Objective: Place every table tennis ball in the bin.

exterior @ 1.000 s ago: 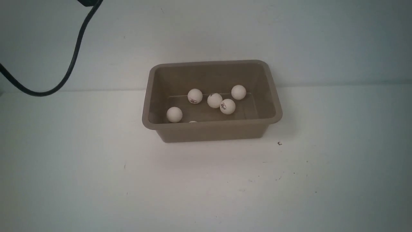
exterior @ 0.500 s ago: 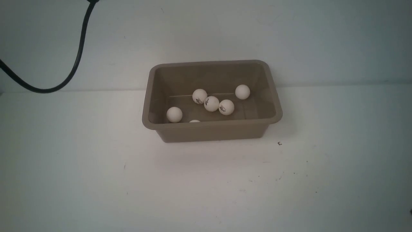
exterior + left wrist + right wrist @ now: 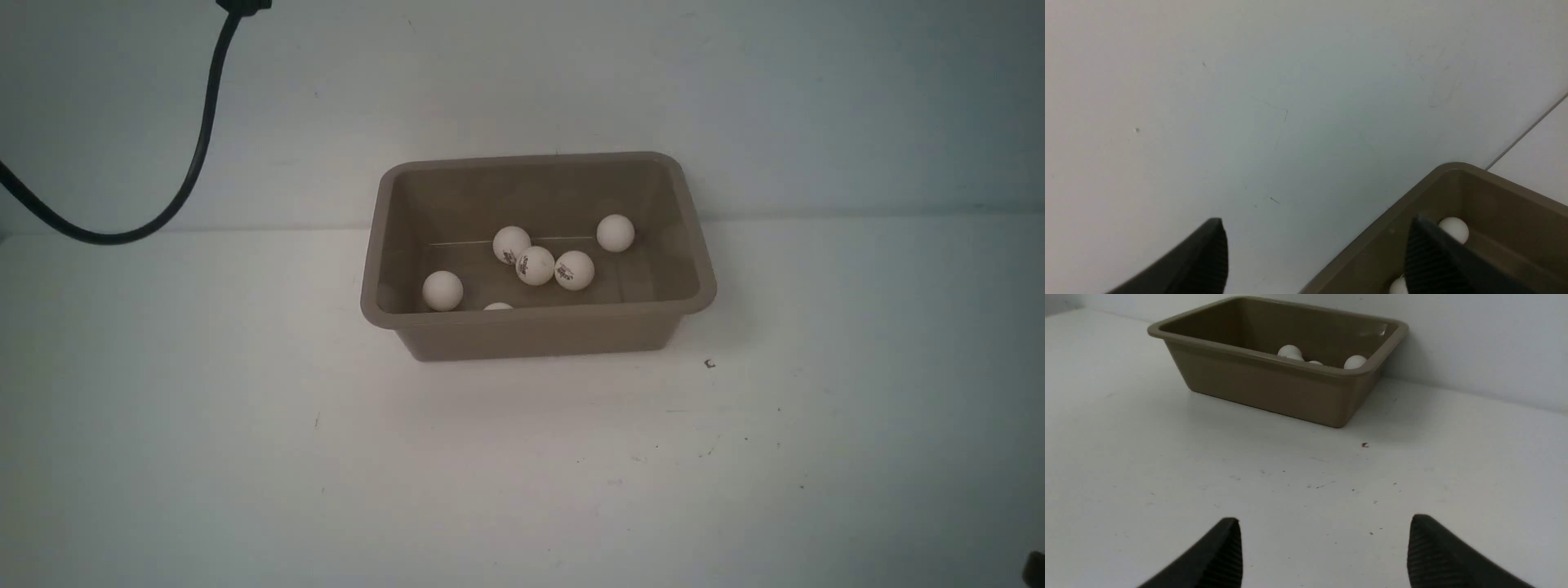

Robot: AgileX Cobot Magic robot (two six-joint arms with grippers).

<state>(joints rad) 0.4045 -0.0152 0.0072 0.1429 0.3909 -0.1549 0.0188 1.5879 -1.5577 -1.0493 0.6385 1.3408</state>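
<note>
The taupe bin stands at the back middle of the white table, against the wall. Several white table tennis balls lie inside it: one at the left, three clustered mid-floor, one toward the far right, and one half hidden behind the near rim. My left gripper is open and empty, high above the table, with a ball showing past one finger. My right gripper is open and empty, low over the table well short of the bin.
A black cable from the left arm loops across the wall at the upper left. A dark part pokes in at the front view's lower right corner. Small dark specks dot the tabletop to the right of the bin.
The clustered balls rolled a little closer together inside the bin. The cable end at the upper left shifted. A dark part came into view at the lower right corner.
</note>
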